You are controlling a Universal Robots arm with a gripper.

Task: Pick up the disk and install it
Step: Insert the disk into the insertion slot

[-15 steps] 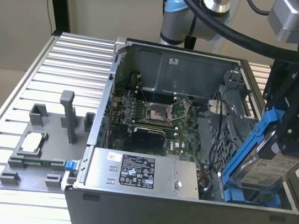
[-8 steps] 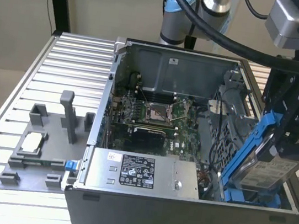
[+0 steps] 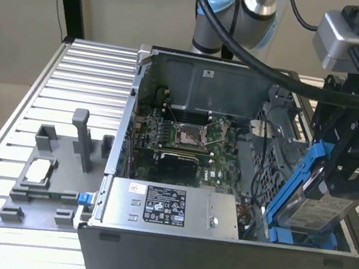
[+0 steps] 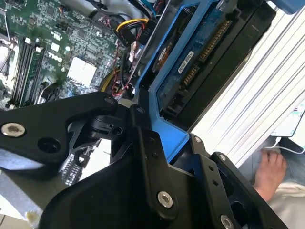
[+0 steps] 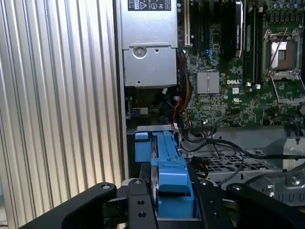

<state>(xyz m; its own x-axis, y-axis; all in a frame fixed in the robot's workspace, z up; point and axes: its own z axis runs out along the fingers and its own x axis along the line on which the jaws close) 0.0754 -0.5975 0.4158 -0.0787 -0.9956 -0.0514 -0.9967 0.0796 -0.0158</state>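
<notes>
My gripper (image 3: 351,177) is shut on the disk (image 3: 319,209), a silver drive in a blue carrier frame. In the exterior view the disk hangs tilted, its lower end inside the open computer case (image 3: 216,257) at the front corner on that view's right. In the second wrist view the disk's (image 4: 190,52) blue circuit-board side shows beyond the gripper (image 4: 157,157), leaning against the case's black wall. In the first wrist view the blue carrier (image 5: 167,162) runs edge-on between the black fingers (image 5: 138,205), beside the power supply and motherboard.
The grey power supply box (image 3: 169,207) fills the case's front. Behind it lies the motherboard (image 3: 186,135), with a metal drive cage (image 3: 277,155) and loose cables nearby. A grey fixture (image 3: 45,186) holding a small silver chip (image 3: 39,169) sits on the slatted table. A person's hand (image 4: 269,167) is on their lap.
</notes>
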